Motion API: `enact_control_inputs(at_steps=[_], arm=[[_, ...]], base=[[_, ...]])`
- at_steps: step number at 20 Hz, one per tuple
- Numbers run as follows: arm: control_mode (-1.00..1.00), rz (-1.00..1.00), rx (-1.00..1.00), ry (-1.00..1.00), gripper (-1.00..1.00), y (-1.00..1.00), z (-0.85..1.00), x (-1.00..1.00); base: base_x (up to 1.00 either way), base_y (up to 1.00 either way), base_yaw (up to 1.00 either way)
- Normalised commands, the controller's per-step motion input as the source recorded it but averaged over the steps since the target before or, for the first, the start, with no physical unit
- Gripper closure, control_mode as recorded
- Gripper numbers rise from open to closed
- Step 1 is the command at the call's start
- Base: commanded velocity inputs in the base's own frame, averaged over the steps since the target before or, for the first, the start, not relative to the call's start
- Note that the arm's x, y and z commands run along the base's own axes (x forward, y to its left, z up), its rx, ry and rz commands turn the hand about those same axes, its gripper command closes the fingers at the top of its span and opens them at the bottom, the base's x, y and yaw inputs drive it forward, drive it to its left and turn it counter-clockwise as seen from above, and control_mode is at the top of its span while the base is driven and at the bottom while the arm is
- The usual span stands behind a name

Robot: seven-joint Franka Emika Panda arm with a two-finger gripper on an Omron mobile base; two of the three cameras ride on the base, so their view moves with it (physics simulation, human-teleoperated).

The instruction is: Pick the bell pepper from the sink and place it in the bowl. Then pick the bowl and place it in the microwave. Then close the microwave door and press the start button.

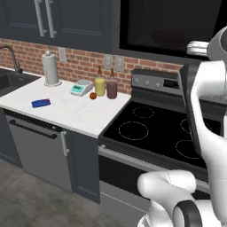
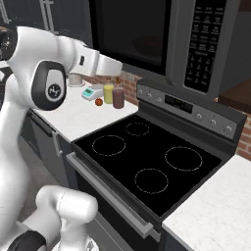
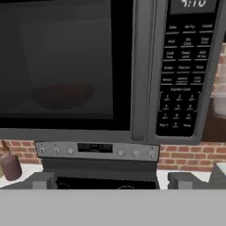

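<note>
Hand view shows the microwave door (image 3: 66, 66) shut with the bowl (image 3: 62, 95) dimly inside, and the gripper (image 3: 112, 181) wide open holding nothing, so pressing start looks left.

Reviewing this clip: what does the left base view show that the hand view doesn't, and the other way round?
Left base view alone: the sink, a paper towel roll, a blue sponge, a kitchen scale and the dishwasher front. Hand view alone: the microwave keypad with its clock, the bowl dimly behind the closed microwave door, and the open gripper. Both: brick backsplash, stove control panel, dark bottle.
</note>
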Motion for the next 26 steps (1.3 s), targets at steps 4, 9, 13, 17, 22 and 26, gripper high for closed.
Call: enact_control_inputs(at_steps=[4,9,13,17,22,26], arm=[[-1.0,0.05,-0.13,-0.17,1.0,0.08,-0.16,-0.98],[-1.0,0.07,-0.06,-0.1,1.0,0.0,-0.14,-0.8],[-1.0,0.07,0.0,-0.1,1.0,-0.17,-0.16,-0.39],[-1.0,0.02,0.0,-0.12,1.0,-0.18,-0.22,-0.03],[-1.0,0.01,0.0,-0.02,1.0,-0.32,-0.22,0.07],[-1.0,0.01,0.0,0.0,1.0,-0.39,-0.19,0.04]], base=[[0.0,0.0,0.0],[0.0,0.0,0.0],[0.0,0.0,0.0],[0.0,0.0,0.0],[0.0,0.0,0.0],[0.0,0.0,0.0]])
